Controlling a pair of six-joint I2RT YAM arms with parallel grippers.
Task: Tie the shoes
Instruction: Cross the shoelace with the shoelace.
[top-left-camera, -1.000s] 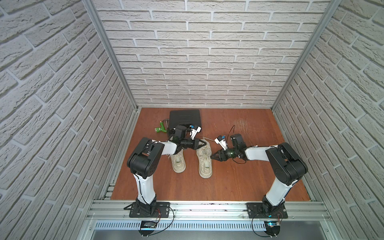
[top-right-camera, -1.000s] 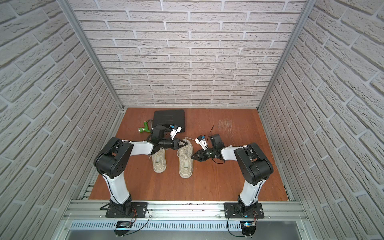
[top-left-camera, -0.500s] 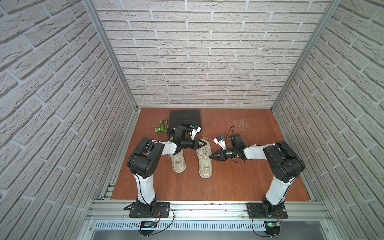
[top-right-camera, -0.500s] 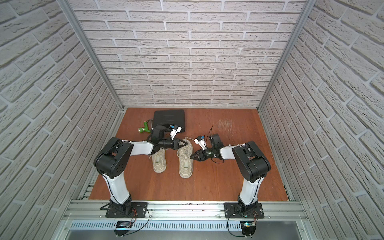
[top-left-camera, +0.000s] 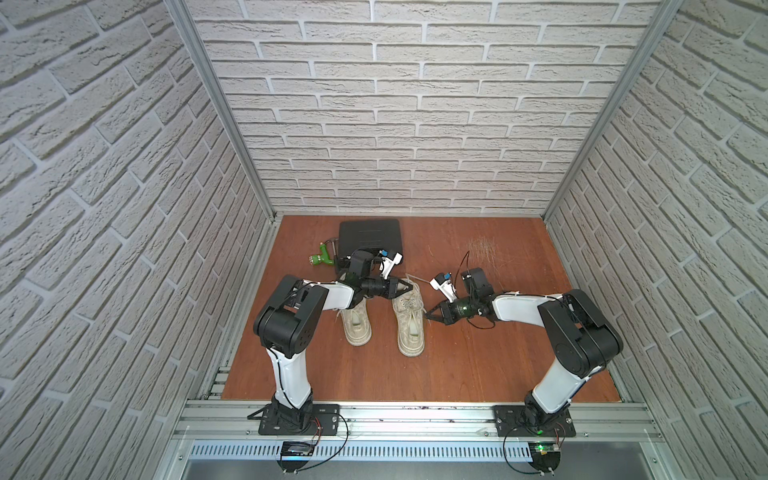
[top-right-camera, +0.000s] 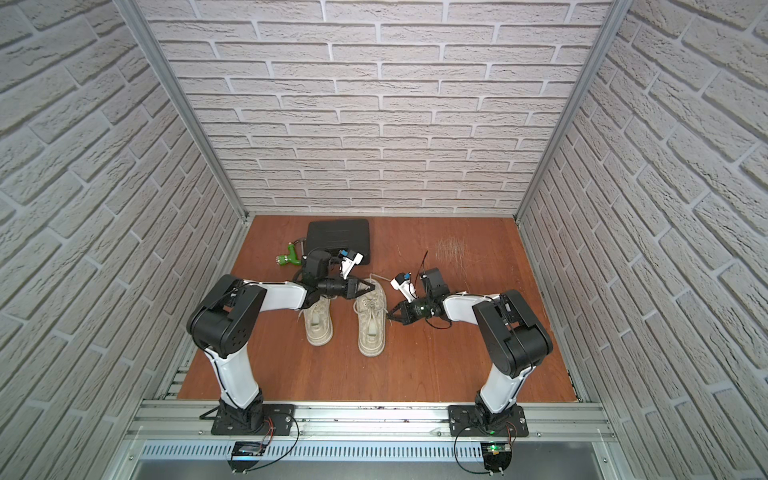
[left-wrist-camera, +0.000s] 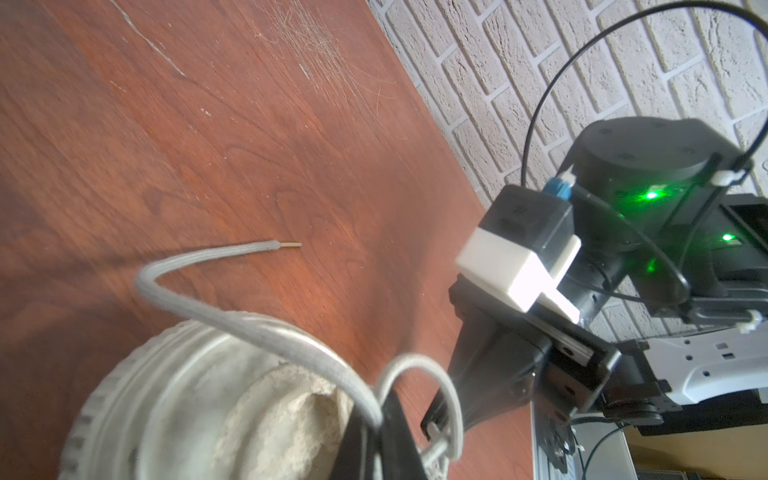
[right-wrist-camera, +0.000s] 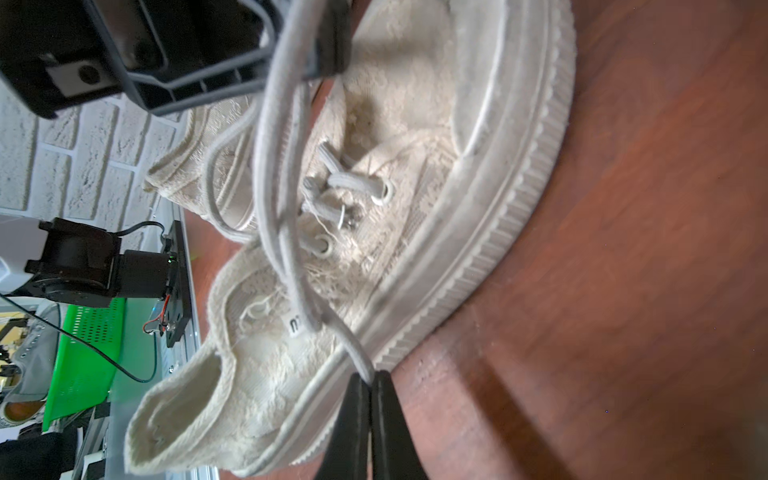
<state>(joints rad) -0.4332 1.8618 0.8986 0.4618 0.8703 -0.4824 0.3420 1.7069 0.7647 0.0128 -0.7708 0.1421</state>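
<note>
Right gripper (right-wrist-camera: 371, 380) now pinching lace (right-wrist-camera: 272, 158) | top views hide pinch

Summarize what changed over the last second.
Right gripper closed on the lace beside the nearer shoe, barely shifting. Left gripper stayed shut on its strand; that shoe, its mate and the black case held place.

Worn off-white canvas with a faint woven pattern on the shoes (top-left-camera: 409, 328); pale ribbed soles (right-wrist-camera: 511, 216); grey-cream laces (right-wrist-camera: 272, 166) at the gripper tips. Matte black on the left gripper (top-left-camera: 404, 286) and right gripper (top-left-camera: 429, 319), white shells on the arms (top-left-camera: 336, 297) behind them. Reddish-brown wood grain on the table (top-left-camera: 457, 374) beneath. Black case (top-left-camera: 370, 237) and green tool (top-left-camera: 321, 259) just beyond the left gripper. Whitish brick pattern on the walls (top-left-camera: 415, 124).
</note>
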